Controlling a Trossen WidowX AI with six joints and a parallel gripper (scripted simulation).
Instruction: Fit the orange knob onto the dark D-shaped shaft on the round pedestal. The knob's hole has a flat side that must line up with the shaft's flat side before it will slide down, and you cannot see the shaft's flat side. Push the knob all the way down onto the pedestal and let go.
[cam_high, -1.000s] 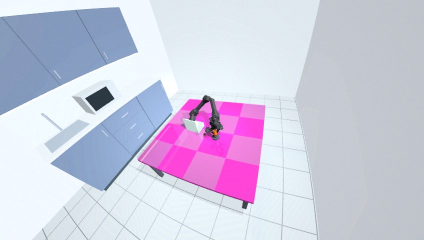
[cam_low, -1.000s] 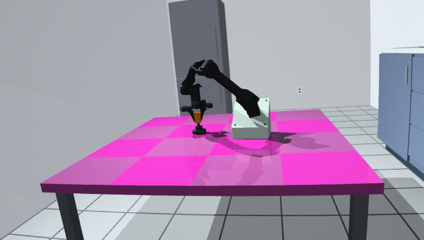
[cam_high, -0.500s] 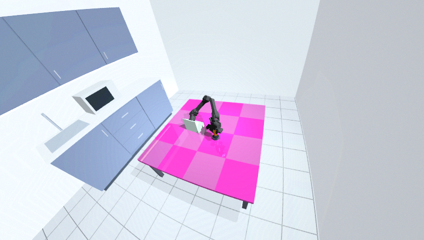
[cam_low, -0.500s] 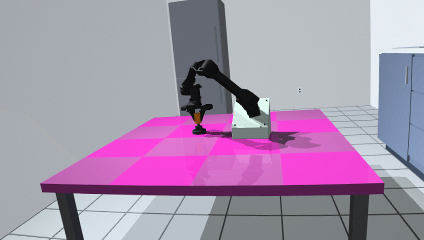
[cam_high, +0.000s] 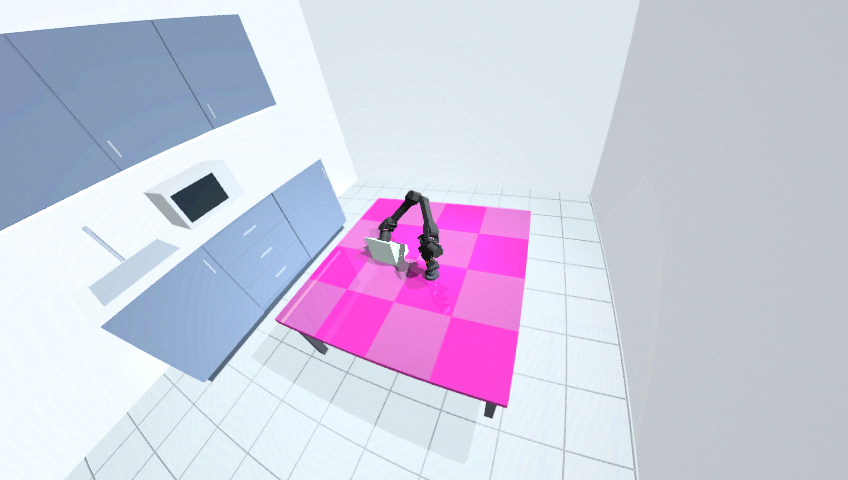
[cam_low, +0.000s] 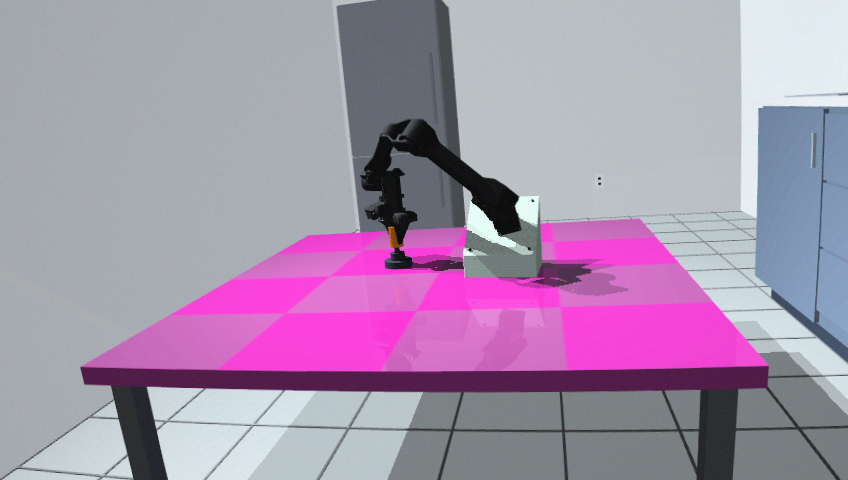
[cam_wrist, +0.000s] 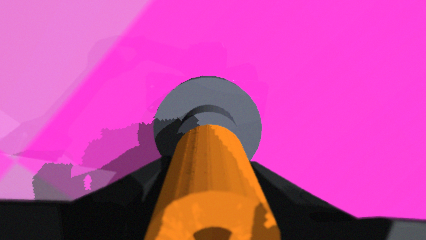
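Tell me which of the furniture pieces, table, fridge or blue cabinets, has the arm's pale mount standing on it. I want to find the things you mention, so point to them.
The table (cam_high: 476, 356) (cam_low: 476, 379), the one with the pink checkered top; neither other piece carries the mount (cam_high: 380, 251) (cam_low: 502, 265).

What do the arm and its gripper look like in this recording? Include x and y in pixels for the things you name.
The arm (cam_high: 411, 196) (cam_low: 458, 164) is black or very dark, with slender links between chunkier joints. The gripper (cam_low: 395, 236) (cam_wrist: 209, 166) is black too, with fingers that look tapered. I can make out no cables or markings on either.
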